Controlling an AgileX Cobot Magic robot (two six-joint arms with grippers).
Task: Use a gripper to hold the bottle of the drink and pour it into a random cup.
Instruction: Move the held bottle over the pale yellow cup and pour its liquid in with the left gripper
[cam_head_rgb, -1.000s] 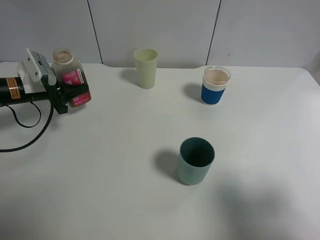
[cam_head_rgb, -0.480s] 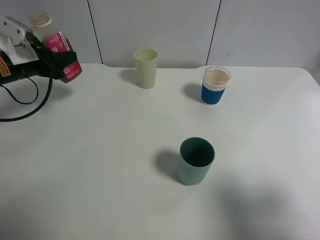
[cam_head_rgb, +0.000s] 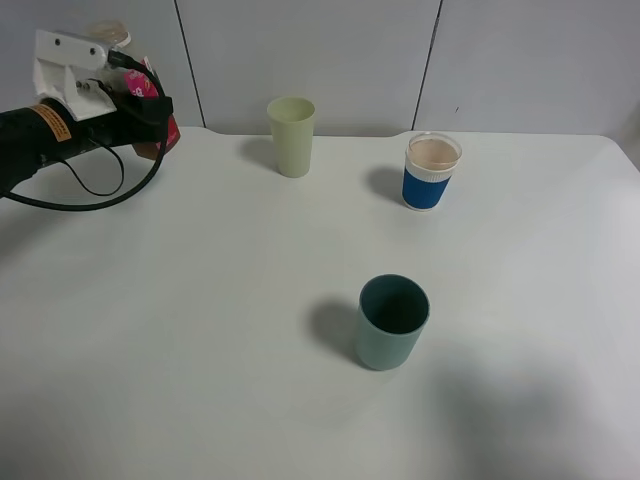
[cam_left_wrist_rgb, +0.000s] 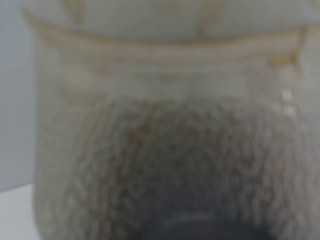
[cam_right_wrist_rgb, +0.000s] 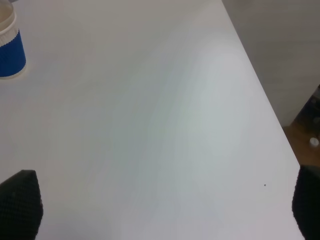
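My left gripper (cam_head_rgb: 148, 108) is shut on the bottle (cam_head_rgb: 152, 84) and holds it in the air above the table's far left corner. The pink label shows between the black fingers and the bottle leans a little. In the left wrist view the bottle (cam_left_wrist_rgb: 170, 150) fills the picture, blurred, with brown drink inside. The pale yellow-green cup (cam_head_rgb: 291, 135) stands upright at the back of the table, to the right of the bottle and apart from it. My right gripper (cam_right_wrist_rgb: 162, 210) is open and empty over bare table; it is out of the exterior view.
A clear cup with a blue sleeve (cam_head_rgb: 432, 171) stands at the back right and also shows in the right wrist view (cam_right_wrist_rgb: 8, 46). A dark teal cup (cam_head_rgb: 392, 321) stands near the middle front. The white table (cam_head_rgb: 200, 300) ends at an edge (cam_right_wrist_rgb: 260, 107) beside my right gripper.
My left gripper has lifted the bottle off the table, up and back, then carried it a little to the right towards the yellow-green cup. The cups have not moved.
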